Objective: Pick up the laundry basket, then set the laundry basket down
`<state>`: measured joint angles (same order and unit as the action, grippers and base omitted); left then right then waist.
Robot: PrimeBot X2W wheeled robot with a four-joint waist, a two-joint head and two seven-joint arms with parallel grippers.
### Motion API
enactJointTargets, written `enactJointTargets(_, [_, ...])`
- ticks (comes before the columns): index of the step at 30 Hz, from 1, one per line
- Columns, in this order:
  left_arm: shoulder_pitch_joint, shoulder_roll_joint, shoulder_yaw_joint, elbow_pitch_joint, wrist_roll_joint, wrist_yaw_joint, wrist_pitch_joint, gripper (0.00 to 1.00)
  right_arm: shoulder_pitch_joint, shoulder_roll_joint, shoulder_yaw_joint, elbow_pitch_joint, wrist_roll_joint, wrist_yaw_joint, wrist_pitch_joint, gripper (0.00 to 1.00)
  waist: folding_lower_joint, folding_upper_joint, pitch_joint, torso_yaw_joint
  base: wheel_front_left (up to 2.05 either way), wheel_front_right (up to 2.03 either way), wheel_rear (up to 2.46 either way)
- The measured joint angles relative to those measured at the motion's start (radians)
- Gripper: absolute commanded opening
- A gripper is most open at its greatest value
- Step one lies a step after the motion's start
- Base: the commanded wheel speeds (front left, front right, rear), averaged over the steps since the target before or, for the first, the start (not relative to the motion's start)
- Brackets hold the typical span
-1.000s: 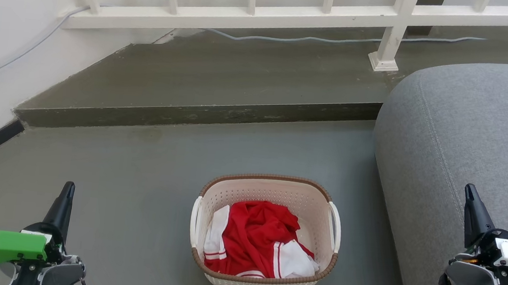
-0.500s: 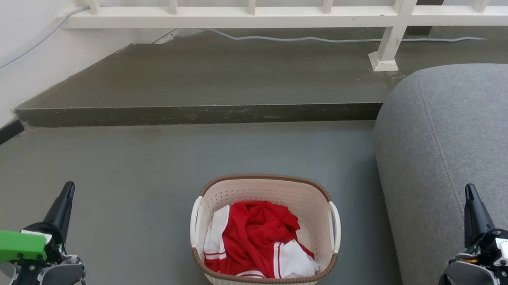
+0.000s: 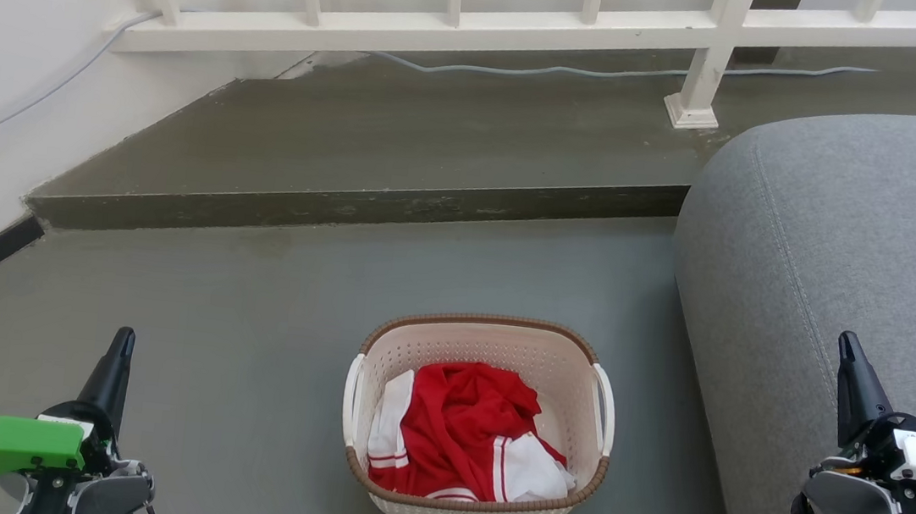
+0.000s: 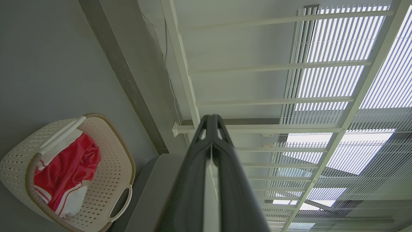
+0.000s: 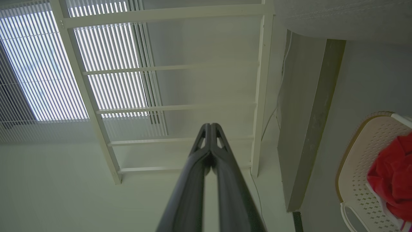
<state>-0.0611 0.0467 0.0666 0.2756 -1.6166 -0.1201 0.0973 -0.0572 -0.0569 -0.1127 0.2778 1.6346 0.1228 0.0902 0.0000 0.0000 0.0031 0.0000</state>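
Laundry basket (image 3: pixel 482 351) sits on the floor (image 3: pixel 245 337), near centre, left of the grey sofa (image 3: pixel 852 230). Left gripper (image 3: pixel 124 337) and right gripper (image 3: pixel 847 345) flank it, well apart, fingers pressed together, empty. Uneven handle grasps could tip it, spilling the red garment (image 3: pixel 458 419).

No visible change vs 1 s ago; laundry basket (image 3: pixel 483 346) prob. unmoved.
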Motion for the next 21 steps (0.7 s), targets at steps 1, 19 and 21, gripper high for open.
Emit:
enactJointTargets(1, [0.0,0.0,0.0,0.0,0.0,0.0,0.0,0.0,0.0,0.0,0.0,0.0,0.0,0.0,0.0,0.0,0.0,0.0,0.0,0.0,0.0,0.0,0.0])
enactJointTargets(19, [0.0,0.0,0.0,0.0,0.0,0.0,0.0,0.0,0.0,0.0,-0.001,0.0,0.0,0.0,0.0,0.0,0.0,0.0,0.0,0.0,0.0,0.0,0.0])
enactJointTargets(21, [0.0,0.0,0.0,0.0,0.0,0.0,0.0,0.0,0.0,0.0,-0.001,0.0,0.0,0.0,0.0,0.0,0.0,0.0,0.0,0.0,0.0,0.0,0.0])
